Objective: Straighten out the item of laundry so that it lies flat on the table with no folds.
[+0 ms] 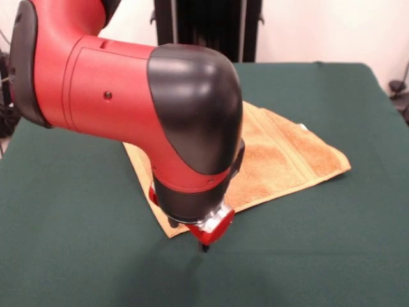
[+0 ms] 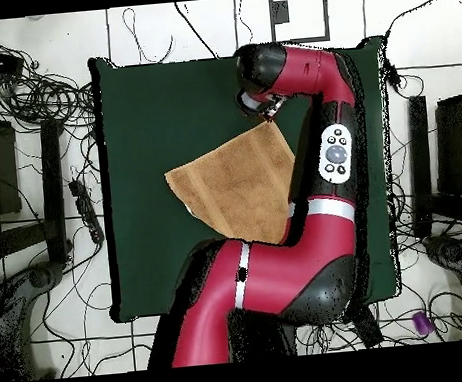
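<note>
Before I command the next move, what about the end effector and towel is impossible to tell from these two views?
- How wide the end effector is open: front view, the wrist housing covers all but two dark tips; overhead, it is too small.
- Whether it touches the towel: front view, one fingertip shows against the towel's corner, but its height is unclear.
- The towel's left part: front view, behind the arm.
- The towel's corner nearest the base: overhead, cut off by the arm.
</note>
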You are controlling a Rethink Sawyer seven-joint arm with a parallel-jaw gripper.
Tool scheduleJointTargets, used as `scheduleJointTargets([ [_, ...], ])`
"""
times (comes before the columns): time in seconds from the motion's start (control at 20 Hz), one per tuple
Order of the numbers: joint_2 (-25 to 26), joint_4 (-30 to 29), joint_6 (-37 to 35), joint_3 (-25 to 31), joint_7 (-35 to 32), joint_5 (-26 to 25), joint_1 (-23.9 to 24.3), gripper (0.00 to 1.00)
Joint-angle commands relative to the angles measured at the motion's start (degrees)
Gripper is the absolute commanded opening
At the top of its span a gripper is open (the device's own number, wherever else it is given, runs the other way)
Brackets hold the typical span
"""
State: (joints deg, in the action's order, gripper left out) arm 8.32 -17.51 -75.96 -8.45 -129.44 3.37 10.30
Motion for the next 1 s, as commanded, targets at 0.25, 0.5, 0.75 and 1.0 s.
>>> scheduleJointTargets([
  [0.25,1.7,3.7,-10.4,2.4,-1.0,1.7,-2.7,1.0],
  [0.5,-0.6,-1.4,-10.2,3.4,0.3,2.1,-2.8,1.0],
  [0.75,-5.4,-9.4,-7.9,3.2,4.1,1.4,-2.2,1.0],
  [1.0,-10.8,-18.8,-4.6,3.4,7.0,0.8,-1.3,1.0],
])
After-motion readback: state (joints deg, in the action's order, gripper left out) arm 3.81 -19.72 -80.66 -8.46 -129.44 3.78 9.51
